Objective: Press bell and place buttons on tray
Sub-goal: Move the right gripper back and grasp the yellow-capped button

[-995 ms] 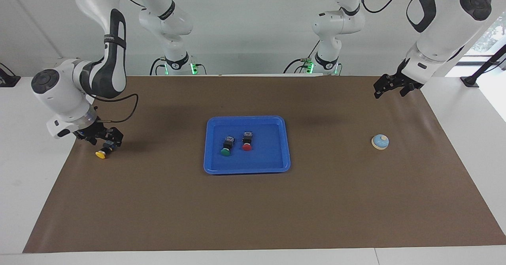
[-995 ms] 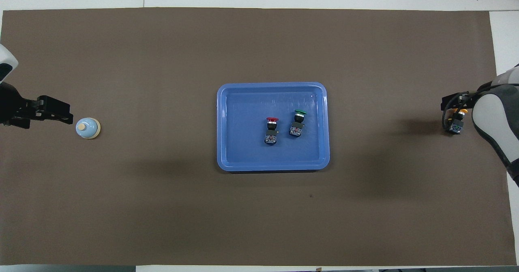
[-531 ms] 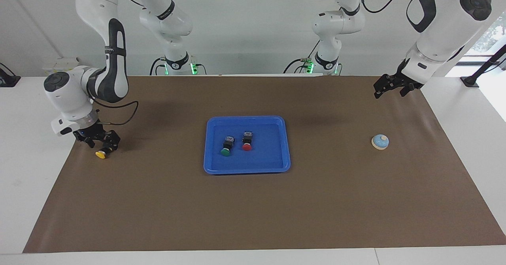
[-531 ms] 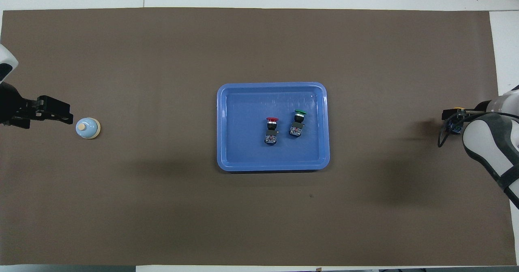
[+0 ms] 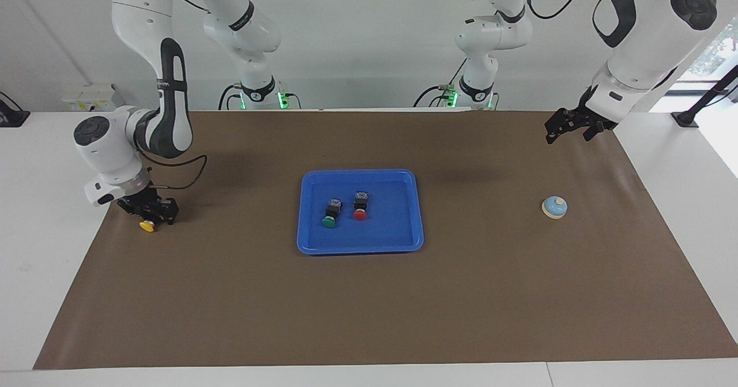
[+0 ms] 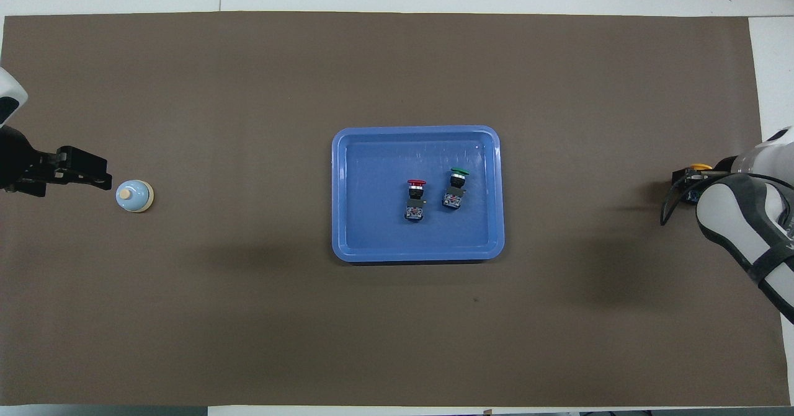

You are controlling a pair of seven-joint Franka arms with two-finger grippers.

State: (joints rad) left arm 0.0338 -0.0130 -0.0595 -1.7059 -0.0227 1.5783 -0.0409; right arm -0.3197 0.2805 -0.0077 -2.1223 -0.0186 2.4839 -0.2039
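The blue tray (image 5: 403,237) lies mid-table with the green button (image 5: 330,214) and the red button (image 5: 360,208) lying on it. The yellow button (image 5: 147,225) lies on the mat at the right arm's end of the table; only its cap (image 6: 701,167) shows from above. My right gripper (image 5: 151,214) is down at it, closing, with a finger on each side of the button's body. The bell (image 5: 554,207) stands at the left arm's end. My left gripper (image 5: 569,138) waits open, raised over the mat beside the bell (image 6: 134,196).
A brown mat (image 5: 369,306) covers the table, with white table edge around it. The right arm's forearm (image 6: 744,230) hangs over the mat's end and hides most of the yellow button from above.
The right arm has brought its gripper lower around the yellow button. The button has not moved. The left arm has stayed still.
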